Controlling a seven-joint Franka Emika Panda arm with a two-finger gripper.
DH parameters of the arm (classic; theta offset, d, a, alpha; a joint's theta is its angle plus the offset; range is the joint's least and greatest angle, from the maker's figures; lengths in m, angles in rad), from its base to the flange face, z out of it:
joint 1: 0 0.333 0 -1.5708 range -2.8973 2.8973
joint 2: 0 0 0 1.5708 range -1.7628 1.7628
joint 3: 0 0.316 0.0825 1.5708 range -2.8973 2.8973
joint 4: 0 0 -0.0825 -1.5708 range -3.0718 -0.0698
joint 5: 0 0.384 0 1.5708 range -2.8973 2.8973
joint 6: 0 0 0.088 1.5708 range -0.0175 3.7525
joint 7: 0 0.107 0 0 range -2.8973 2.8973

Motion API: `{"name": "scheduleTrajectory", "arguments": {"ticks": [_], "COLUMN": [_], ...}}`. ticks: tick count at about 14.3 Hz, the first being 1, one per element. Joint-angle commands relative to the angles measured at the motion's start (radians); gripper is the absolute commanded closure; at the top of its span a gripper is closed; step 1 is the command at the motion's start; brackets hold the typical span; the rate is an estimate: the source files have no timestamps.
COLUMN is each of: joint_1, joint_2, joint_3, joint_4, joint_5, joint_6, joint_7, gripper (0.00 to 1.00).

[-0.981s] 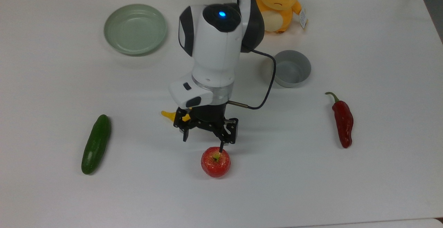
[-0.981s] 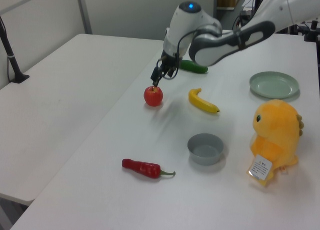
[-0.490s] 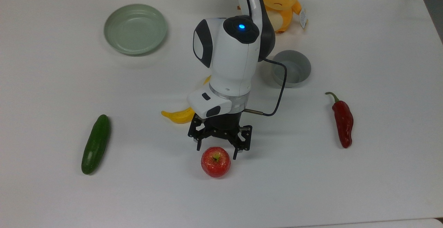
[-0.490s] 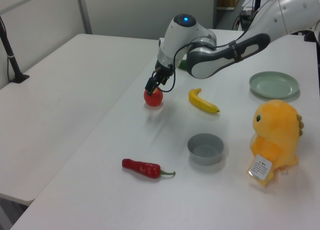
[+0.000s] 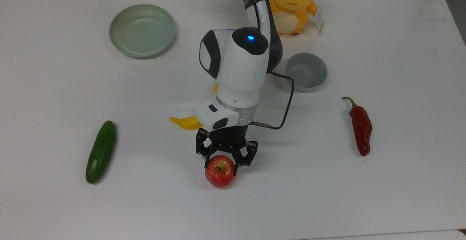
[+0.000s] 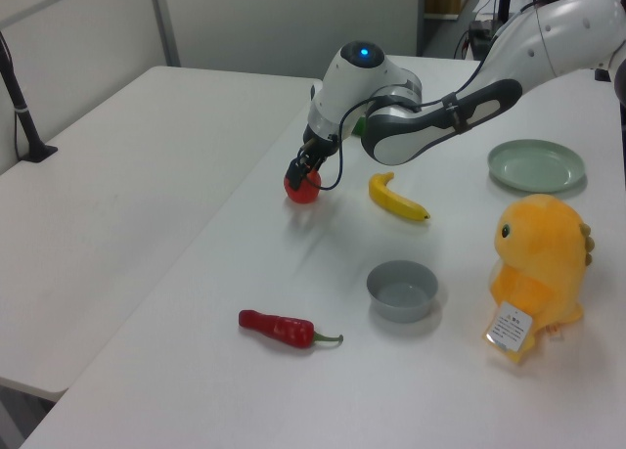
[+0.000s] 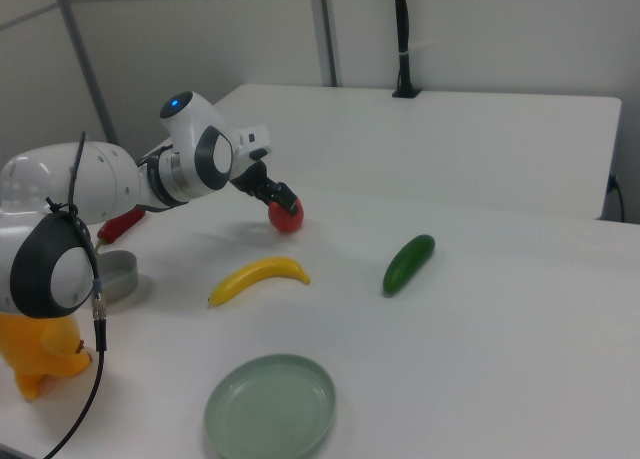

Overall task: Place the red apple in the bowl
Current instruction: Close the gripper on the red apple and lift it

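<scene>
Gripping the red apple [image 5: 219,171] between both fingers, my end effector [image 5: 221,158] keeps it low near the tabletop [image 5: 400,50] edge at the top view's bottom. The grey bowl [image 5: 306,72] stands well apart, toward the far edge beside the orange plush toy [image 5: 293,3].

Illumination is bright, even and diffuse, from overhead. The matte white table [image 5: 400,50] reads slightly bluish in the top view, with no hard glare. Shadows are soft and faint: a pale one lies under the white robot arm [image 5: 236,69], another beside the small grey straight-walled bowl [image 5: 306,71]. The glossy round red apple [image 5: 219,171] carries small highlights. Fine detail is mildly soft in all views.
</scene>
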Motion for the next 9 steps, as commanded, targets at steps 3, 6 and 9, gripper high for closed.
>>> {"name": "scheduleTrajectory", "arguments": {"ticks": [3,6,9], "joint_1": [0.02,0.02,0.015], "joint_2": [-0.039,-0.215,-0.37], "joint_3": [-0.011,0.025,0.104], "joint_4": [-0.008,-0.182,-0.346], "joint_5": [-0.051,-0.045,-0.039], "joint_6": [0.017,0.013,0.002], "joint_7": [0.022,0.017,0.013], "gripper": [0.82,0.82,0.82]}}
